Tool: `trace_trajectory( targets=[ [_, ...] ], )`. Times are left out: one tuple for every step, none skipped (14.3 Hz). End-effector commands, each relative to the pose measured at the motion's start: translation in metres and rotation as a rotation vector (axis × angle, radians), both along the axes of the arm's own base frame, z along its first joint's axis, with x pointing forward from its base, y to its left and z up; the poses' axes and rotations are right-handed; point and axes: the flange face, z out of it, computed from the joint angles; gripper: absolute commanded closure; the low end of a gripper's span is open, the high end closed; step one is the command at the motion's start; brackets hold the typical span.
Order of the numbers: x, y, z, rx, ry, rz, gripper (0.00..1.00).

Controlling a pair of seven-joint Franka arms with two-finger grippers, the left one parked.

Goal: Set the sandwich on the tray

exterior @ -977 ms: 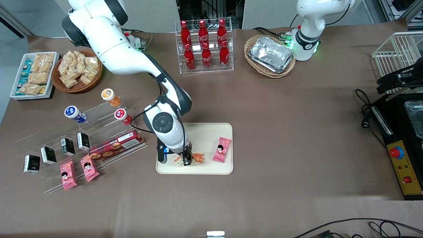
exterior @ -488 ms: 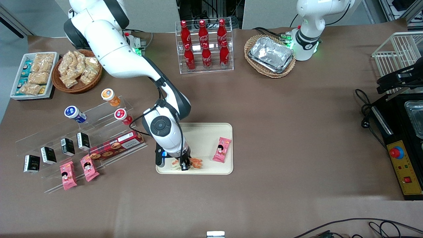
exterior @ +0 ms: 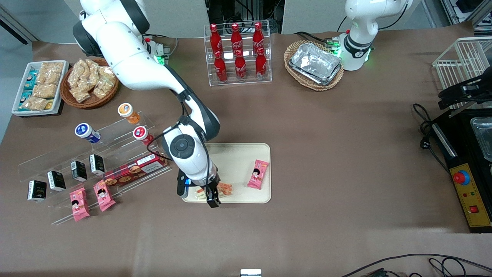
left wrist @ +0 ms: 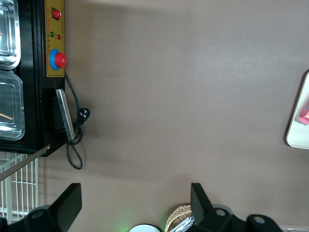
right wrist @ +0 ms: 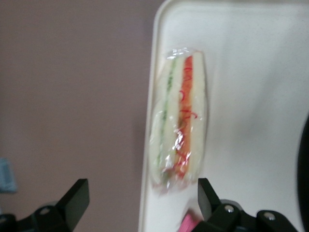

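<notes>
Since the earlier frames the gripper (exterior: 212, 201) has been drawn up and toward the front camera, off the sandwich (exterior: 215, 190), which was between the jaws a second ago and is now released. Jaws are spread wide and hold nothing (wrist view shows both fingertips (right wrist: 77, 195) well apart with the wrapped sandwich (right wrist: 178, 123) lying clear between and below them). Sandwich is lying on the tray (exterior: 238, 156), right along the rim edge nearest the front camera, at the working arm's end of the tray; a pink snack packet (exterior: 258, 174) lies on the tray beside it, apart. Long axis is seen running along that rim, filling stripes upward. Placement is judged done; only a straight retreat upward is needed, with the jaws kept clear of the wrap.
</notes>
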Motion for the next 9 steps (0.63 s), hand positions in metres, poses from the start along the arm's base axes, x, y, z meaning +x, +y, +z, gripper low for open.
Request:
trace_trajectory(
  targets=[
    [-0.008,-0.012,0.091,-0.049,-0.018,0.048,0.00],
    [-0.013,-0.017,0.114,-0.076,-0.017,0.117,0.00],
    [-0.014,-0.032,0.137,-0.104,-0.011,0.176,0.00],
    [-0.016,-0.047,0.153,-0.134,0.003,0.247,0.00],
    [-0.021,-0.058,0.168,-0.171,0.014,0.354,0.00],
    [-0.023,-0.068,0.179,-0.195,0.024,0.429,0.00],
    [-0.022,-0.086,0.191,-0.217,0.035,0.487,0.00],
    [-0.023,-0.101,0.204,-0.226,0.038,0.547,0.00],
    [-0.023,-0.118,0.217,-0.223,0.024,0.580,0.00]
  ],
)
